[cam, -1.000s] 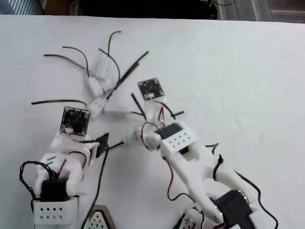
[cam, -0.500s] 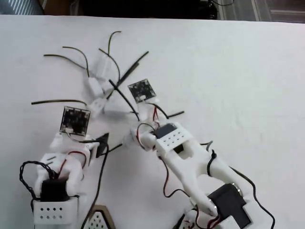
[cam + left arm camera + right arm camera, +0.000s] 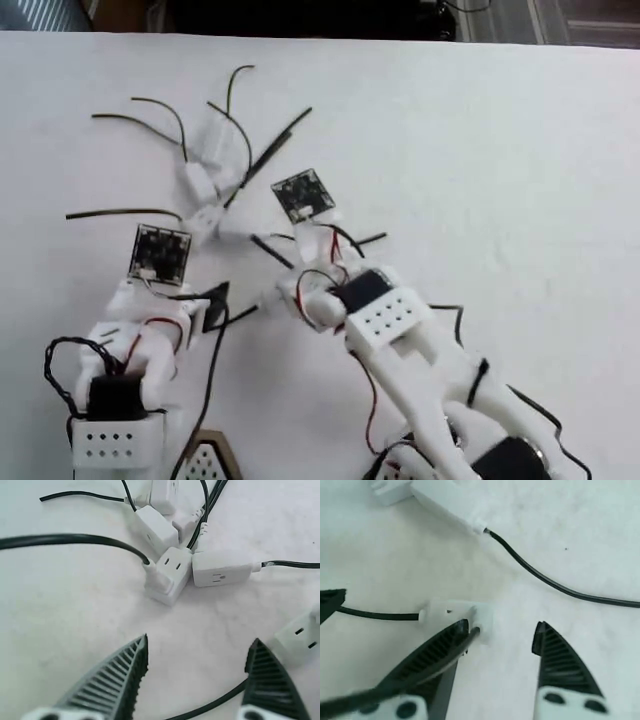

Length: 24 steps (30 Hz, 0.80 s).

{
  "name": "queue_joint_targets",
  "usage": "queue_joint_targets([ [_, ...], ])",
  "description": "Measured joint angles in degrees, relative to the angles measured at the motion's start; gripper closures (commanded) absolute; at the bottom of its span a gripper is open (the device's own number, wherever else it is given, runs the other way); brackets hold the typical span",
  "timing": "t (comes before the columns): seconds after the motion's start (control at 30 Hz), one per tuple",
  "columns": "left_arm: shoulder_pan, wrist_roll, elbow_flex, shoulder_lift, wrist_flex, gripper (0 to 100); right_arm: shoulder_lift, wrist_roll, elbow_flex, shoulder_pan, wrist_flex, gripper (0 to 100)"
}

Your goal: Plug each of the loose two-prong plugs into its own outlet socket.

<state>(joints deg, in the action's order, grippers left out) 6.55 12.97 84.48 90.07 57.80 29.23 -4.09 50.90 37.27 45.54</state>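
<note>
Currently, neither tool carries anything. The left tool (image 3: 200, 647) hangs low over the table (image 3: 500, 150) with its jaws wide apart, facing a group of white sockets (image 3: 172, 570). Two of these lie just beside each other with their slotted faces visible, each on a black cord (image 3: 75, 540). A third socket (image 3: 300, 636) lies near one finger. The open, aimed pose suggests this arm is positioned to pin a socket so that it cannot slide during insertion.

The right tool (image 3: 501, 626) is also apart, with nothing between the jaws. One finger (image 3: 442, 647) is just beside, possibly touching, a white socket lying flat on the table between the two arms, a plug already seated in it. The socket lies outside the gap, so closing now would likely miss it.

Judged step: plug inserted and released; a plug seated in a socket is visible near each tool. Next, the right tool needs to draw away, leaving the plug in its socket.
</note>
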Motion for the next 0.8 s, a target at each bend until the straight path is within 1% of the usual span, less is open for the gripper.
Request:
queue_joint_targets([
  [0.07,0.0,0.0,0.0,0.0,-0.1,69,3.8,0.0,0.0,0.0,4.0,80.4],
  [0.2,0.0,0.0,0.0,0.0,-0.1,69,7.8,0.0,0.7,0.1,11.9,92.6],
  [0.27,0.0,0.0,0.0,0.0,-0.1,69,8.2,0.0,2.5,-0.1,12.7,97.8],
  [0.3,0.0,0.0,0.0,0.0,-0.1,69,8.2,0.0,3.7,-0.1,12.6,98.5],
  [0.4,1.8,0.0,0.0,0.0,-0.5,69,8.2,0.0,7.6,0.1,10.3,98.0],
  [0.5,4.6,-0.5,0.0,0.0,-1.8,69,8.2,1.9,11.7,-0.1,6.5,98.1],
  [0.63,7.8,-3.8,0.1,0.0,-2.9,69,8.2,2.3,16.8,3.1,-1.6,98.1],
  [0.73,9.9,-4.6,0.1,0.0,-3.3,69,8.2,2.4,19.3,5.3,-8.4,98.1],
  [0.8,10.6,-4.6,0.1,0.0,-3.3,69,8.3,2.4,19.8,6.5,-10.7,98.1],
])
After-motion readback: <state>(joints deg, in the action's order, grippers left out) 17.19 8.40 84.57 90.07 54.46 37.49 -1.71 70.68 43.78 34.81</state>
